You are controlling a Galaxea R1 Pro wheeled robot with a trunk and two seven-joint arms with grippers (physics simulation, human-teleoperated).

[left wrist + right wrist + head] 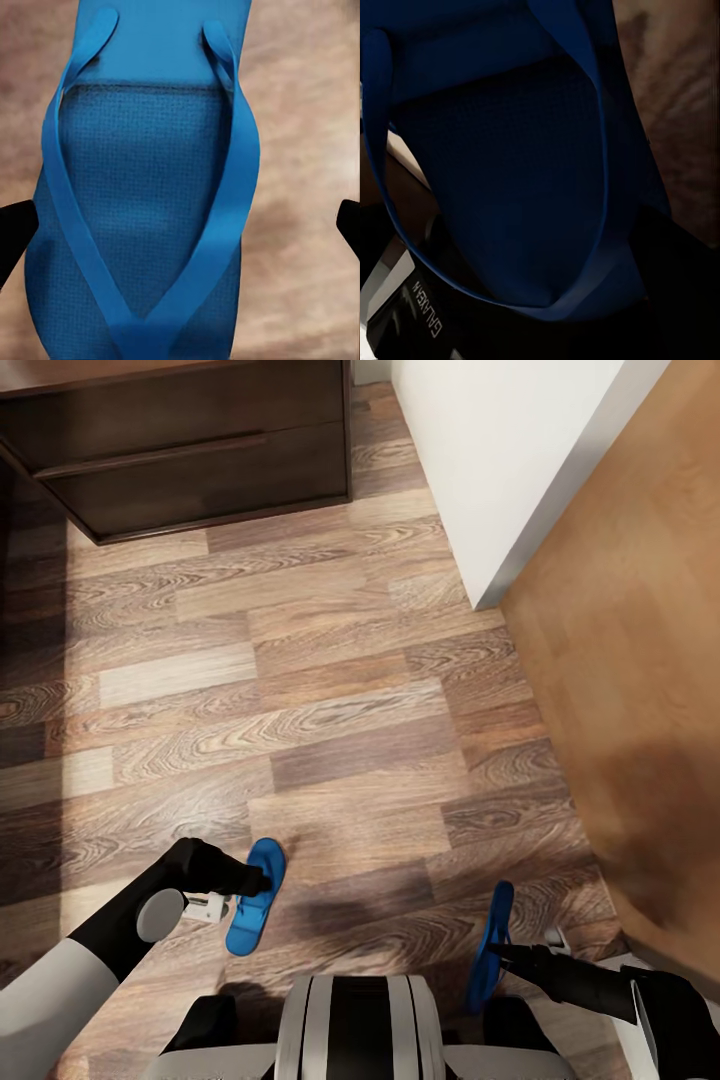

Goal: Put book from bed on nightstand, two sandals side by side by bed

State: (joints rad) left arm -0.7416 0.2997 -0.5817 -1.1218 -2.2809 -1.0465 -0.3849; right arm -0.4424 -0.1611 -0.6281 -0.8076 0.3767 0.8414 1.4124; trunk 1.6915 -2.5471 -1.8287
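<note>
One bright blue sandal [256, 895] lies flat on the wood-plank floor, straps up. My left gripper [247, 882] hovers right over it, open, with its black fingertips [15, 232] standing either side of the sandal [142, 187]. The other sandal [490, 950] is tipped up on its edge above the floor, and my right gripper [512, 954] is shut on it; in the right wrist view this sandal [510, 172] is very close and dark. A nightstand [200, 450] with two drawer fronts stands at the far left. The bed and the book are out of view.
A white wall corner [500, 470] juts in at the upper right. An orange-brown wooden panel [640, 710] runs down the right side, close to my right arm. Open plank floor [300, 690] lies between the nightstand and my base [350, 1030].
</note>
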